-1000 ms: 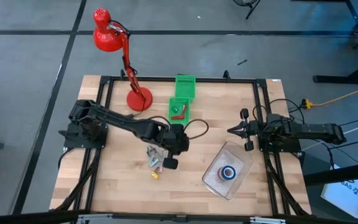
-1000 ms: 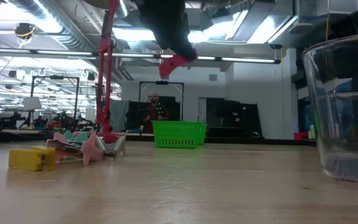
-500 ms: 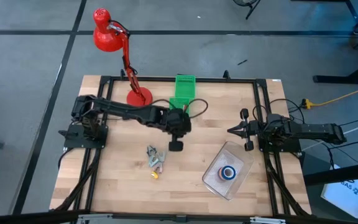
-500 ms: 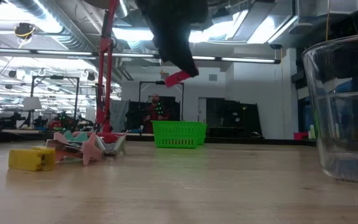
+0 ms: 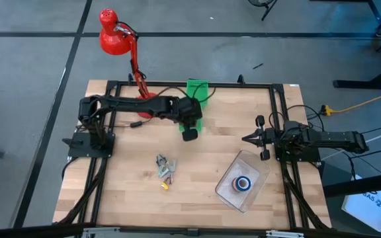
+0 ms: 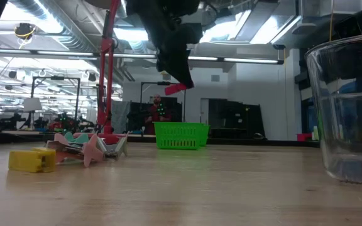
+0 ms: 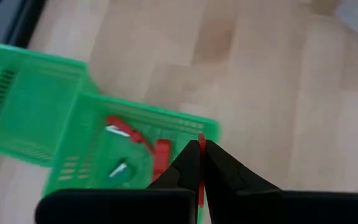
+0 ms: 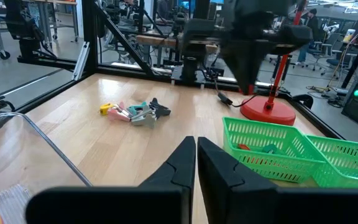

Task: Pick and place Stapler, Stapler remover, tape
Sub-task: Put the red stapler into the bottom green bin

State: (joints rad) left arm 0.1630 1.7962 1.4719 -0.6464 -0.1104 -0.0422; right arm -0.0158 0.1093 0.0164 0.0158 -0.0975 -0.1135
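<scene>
My left gripper (image 5: 189, 134) hangs above the table next to the near green basket (image 7: 67, 168) and is shut on a small red piece (image 6: 180, 88). Red pieces lie inside that basket (image 7: 122, 129). Rolls of tape, a blue one on top (image 5: 243, 184), sit in the clear container (image 5: 256, 173) near the table's right side. A small pile of grey and pink pieces (image 5: 165, 166) with a yellow piece (image 5: 165, 186) lies on the wood. My right gripper (image 8: 196, 146) waits shut at the right edge. My left gripper pinches the red piece between its two fingertips, coming from above and pointing down. Only a thin red strip (image 7: 200, 146) shows between the fingers in the wrist view. In the low view the piece's free end (image 6: 181, 88) sticks out below the fingers, lifted clear of the table.
A red desk lamp (image 5: 137, 73) stands at the far left, its base (image 5: 147, 104) beside the baskets. A second green basket (image 5: 196, 88) sits at the far edge. Bare wood lies between the pile and the container.
My left gripper has moved from beside the pile toward the table's far edge, carrying the red piece lifted clear, and now stands over the near green basket. It has stayed shut on the piece. The pile and the container have kept their places.
</scene>
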